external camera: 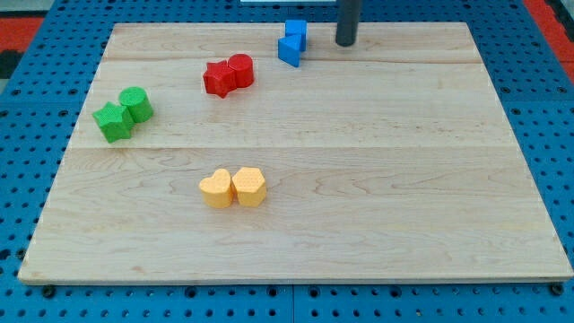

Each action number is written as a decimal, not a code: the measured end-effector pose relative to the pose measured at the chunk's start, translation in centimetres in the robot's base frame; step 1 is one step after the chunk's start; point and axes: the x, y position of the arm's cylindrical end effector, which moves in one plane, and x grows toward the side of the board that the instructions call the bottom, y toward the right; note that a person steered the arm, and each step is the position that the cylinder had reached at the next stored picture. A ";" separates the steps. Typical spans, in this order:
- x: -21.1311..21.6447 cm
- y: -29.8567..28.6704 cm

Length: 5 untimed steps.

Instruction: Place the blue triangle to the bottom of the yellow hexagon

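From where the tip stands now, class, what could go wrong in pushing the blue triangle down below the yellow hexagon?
1. The two blue blocks touch, so my tip, just to their right, may shove both.
2. The red pair lies near the path and could be knocked.
3. The yellow pair touches; a late stop may displace it.

Between the blue blocks (291,42) at the view's top and the yellow pair (233,187) lower down, the wooden board (404,179) lies open, obstructed only by the red pair (228,74) just left of that path.
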 end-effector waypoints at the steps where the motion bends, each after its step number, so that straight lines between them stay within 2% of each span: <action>1: -2.2 -2.5; 3: -1.6 -6.1; 5: 4.3 -4.9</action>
